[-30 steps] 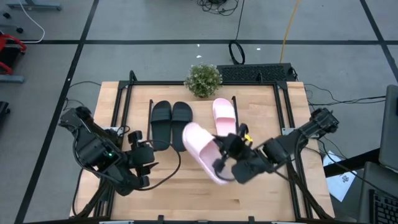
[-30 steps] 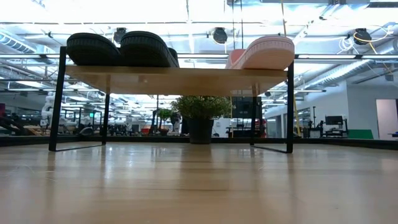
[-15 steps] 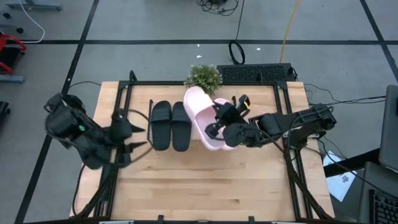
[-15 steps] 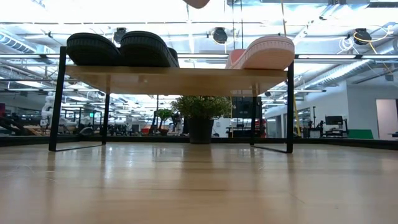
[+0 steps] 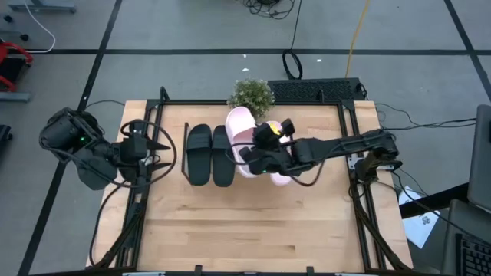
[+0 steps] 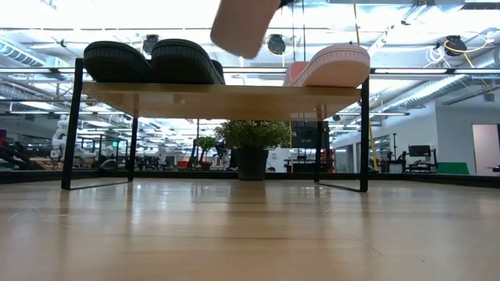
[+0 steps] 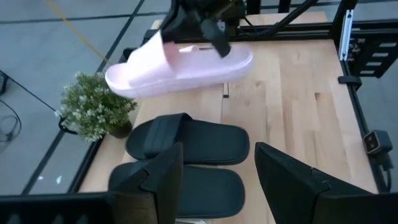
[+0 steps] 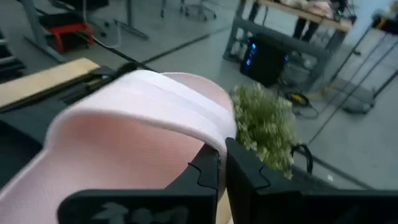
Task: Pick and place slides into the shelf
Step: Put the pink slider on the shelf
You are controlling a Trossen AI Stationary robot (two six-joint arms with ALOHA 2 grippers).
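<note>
The shelf (image 6: 223,92) stands at the table's far middle on thin black legs. Two black slides (image 5: 211,153) lie side by side on its left part, and one pink slide (image 5: 279,179) lies on its right part, half hidden under the right arm. My right gripper (image 5: 263,146) is shut on the second pink slide (image 5: 242,136), which hangs in the air over the shelf between the black pair and the other pink one. The low view shows its end (image 6: 242,27) above the board. My left gripper (image 5: 163,151) is open, left of the shelf, touching nothing. My right gripper pinches the pink slide's wide strap at its edge (image 8: 210,138) between the two fingers (image 8: 239,171), reaching in from the table's right side. The slide is lifted clear of the shelf and tilted, one end dipping toward the board (image 6: 242,27).
A small potted plant (image 5: 251,97) stands at the table's far edge, right behind the shelf and close to the held slide. Bare wooden tabletop (image 5: 253,230) spreads over the near half. A black frame rail (image 5: 353,153) runs along each side of the table.
My right gripper has carried the pink slide from the table's middle toward the far edge and leftward, over the shelf, turning it to lie in line with the black slides; its end has come down into the low view. My left arm has drawn back toward the left edge.
</note>
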